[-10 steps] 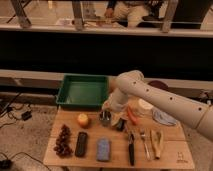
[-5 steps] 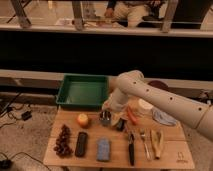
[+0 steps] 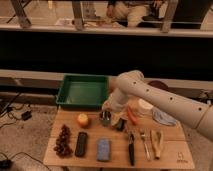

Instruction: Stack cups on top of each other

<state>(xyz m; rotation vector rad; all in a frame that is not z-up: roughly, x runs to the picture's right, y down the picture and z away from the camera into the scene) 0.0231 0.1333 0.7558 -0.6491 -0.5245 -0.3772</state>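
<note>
**Cup at the tray's front edge**

The grey-silver cup (image 3: 105,118) stands on the wooden table (image 3: 170,145), just in front of the green tray (image 3: 83,91) and beside the yellow-orange fruit (image 3: 83,119). My gripper (image 3: 108,107) hangs right above that cup. My white arm (image 3: 160,100) reaches in from the right. The blue sponge (image 3: 103,148) lies nearer the front edge.

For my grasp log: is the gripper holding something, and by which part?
It cannot be told. The gripper is down at the grey-silver cup, beside the yellow-orange fruit, but any hold is hidden.
</note>
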